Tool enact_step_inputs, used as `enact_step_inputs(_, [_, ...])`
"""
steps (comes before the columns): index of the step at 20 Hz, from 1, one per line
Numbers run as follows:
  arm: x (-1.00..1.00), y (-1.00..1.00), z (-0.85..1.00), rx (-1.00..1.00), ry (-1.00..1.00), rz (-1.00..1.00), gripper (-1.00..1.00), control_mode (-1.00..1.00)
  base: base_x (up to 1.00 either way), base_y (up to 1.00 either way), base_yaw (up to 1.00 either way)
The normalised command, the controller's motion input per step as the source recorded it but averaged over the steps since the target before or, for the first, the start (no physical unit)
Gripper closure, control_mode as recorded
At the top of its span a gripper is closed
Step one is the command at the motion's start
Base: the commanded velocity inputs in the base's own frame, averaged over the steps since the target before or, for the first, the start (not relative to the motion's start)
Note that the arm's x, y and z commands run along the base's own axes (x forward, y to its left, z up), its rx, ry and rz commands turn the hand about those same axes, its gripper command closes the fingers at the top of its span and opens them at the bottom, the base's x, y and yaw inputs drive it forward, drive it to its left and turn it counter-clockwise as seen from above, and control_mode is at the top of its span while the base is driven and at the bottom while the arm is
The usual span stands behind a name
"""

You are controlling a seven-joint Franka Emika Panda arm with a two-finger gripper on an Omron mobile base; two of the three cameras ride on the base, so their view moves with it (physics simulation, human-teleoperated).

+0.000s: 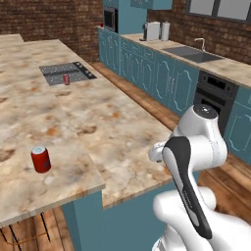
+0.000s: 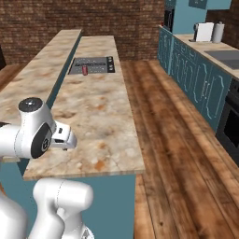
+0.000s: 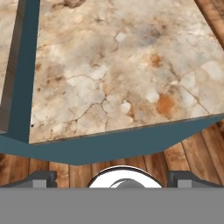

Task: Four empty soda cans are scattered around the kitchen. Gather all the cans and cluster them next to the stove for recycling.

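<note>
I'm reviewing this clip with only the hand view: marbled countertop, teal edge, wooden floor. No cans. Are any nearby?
Observer: Yes. One soda can stands upright on the counter, off to the arm's left.
Operator: Any near the stove?
Observer: A second can stands right beside the stove, at the far end of the island.
Operator: What's opposite the island?
Observer: Across the wooden floor, a sink is set in the wall counter.
</note>
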Motion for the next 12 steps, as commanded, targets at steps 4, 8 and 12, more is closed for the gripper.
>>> enact_step_inputs(4, [0.0,0.0,0.0,0.0,0.0,0.0,-1.0,1.0,0.0,0.0,0.0])
enact_step_inputs(8, [0.0,0.0,0.0,0.0,0.0,0.0,-1.0,-1.0,0.0,0.0,0.0])
enact_step_inputs(12, [0.0,0.04,0.0,0.0,-0.01,0.0,-1.0,-1.0,0.0,0.0,0.0])
